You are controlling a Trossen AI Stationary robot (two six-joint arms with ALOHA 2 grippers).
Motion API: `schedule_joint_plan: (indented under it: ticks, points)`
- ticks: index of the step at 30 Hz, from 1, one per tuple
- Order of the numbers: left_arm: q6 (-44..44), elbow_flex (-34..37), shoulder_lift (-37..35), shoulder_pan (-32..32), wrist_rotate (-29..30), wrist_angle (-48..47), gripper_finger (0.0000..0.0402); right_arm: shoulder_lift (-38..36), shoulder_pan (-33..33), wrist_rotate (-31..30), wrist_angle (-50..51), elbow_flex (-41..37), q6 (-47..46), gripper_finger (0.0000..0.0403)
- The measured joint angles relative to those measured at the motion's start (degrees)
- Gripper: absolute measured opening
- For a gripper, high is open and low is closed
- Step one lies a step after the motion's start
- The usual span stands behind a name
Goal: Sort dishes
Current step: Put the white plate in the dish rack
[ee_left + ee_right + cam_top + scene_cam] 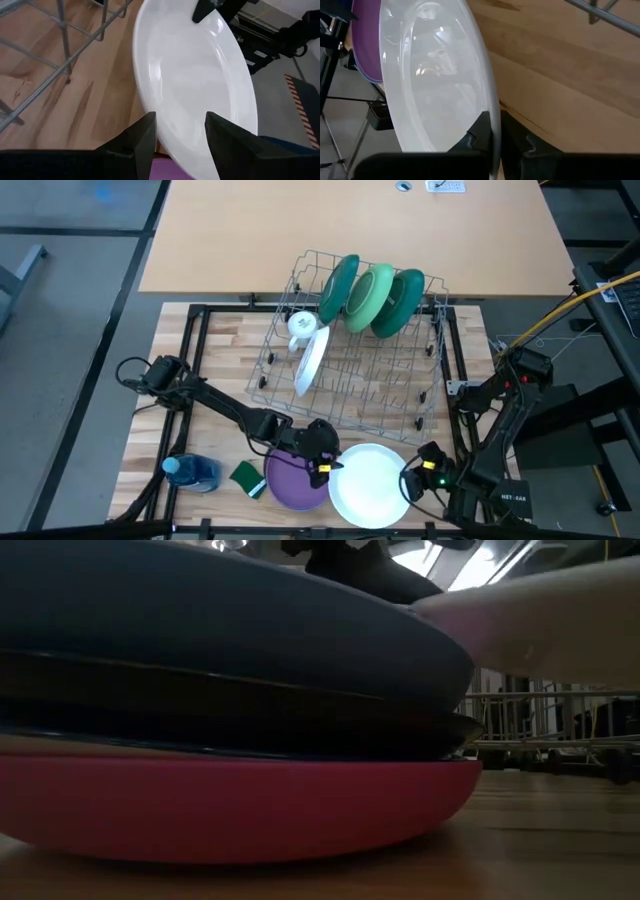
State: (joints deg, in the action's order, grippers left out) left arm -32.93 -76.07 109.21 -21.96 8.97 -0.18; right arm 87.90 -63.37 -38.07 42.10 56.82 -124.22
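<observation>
Here, the left gripper (326, 464) sits at the near table edge, arm stretched low from the left side across the butcher-block wooden table (225, 355), elbow bent approx. mid-way. Its fingers (142, 137) stand apart, with the rim of the round white dinner plate (368, 484) showing in the gap between them; not clamped on anything. Just under the gripper lies the round purple plate (296, 480), top of a stack w/ a dark plate (240, 720) and a pink-red plate (230, 810) below it in the low view.

The right gripper (414, 483) reaches in from the right, arm folded close by the table corner. Its fingers (481, 131) are pinched on the white plate's rim, one each side, per the right wrist view.

Behind them, the silver wire dish rack (345, 385) holds three plates upright at the far side: a dark green plate (338, 288), a light green plate (370, 298), another dark green plate (400, 302). A second white plate (312, 362) leans in the rack's left part, next to a small white mug (302, 326). A green sponge (247, 477) lies left of the purple plate, and a blue plastic bottle (190, 471) beyond it.
</observation>
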Motion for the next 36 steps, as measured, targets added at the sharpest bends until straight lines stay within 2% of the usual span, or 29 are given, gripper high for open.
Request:
schedule_joint_plan:
  ticks: [5, 10, 16, 21, 28, 31, 36]
  points:
    - [-2.3, 0.0, 0.0, 0.3, 0.0, -2.4, 0.0159, 0.0, 0.2, 0.1, -0.7, 0.0, 1.6, 0.0017]
    - [-2.5, 0.0, 0.0, 0.4, 0.0, -2.6, 0.0159, 0.0, 0.0, -3.1, -2.7, 0.0, 1.8, 0.0018]
    - [-4.4, 0.0, 0.0, 0.4, -1.1, -2.4, 0.0159, 0.0, 0.1, -3.9, -3.1, 0.0, 3.2, 0.0018]
    - [-4.6, 0.0, 0.0, 0.4, -3.2, -1.2, 0.0159, 0.0, 0.1, -8.0, -3.0, 0.3, 3.5, 0.0018]
    - [-4.2, 0.0, 0.0, 0.3, -4.8, 2.0, 0.0158, 0.0, 1.0, -11.6, -2.8, 2.9, 9.2, 0.0018]
    - [-3.1, 0.0, 0.0, 0.4, -5.5, 2.6, 0.014, 0.1, 2.1, -11.2, -2.6, 4.1, 12.8, 0.0019]
    - [-5.3, 0.2, 0.0, 0.4, -5.8, 1.3, 0.0081, 0.1, 4.1, -8.7, -1.8, 6.0, 19.6, 0.0027]
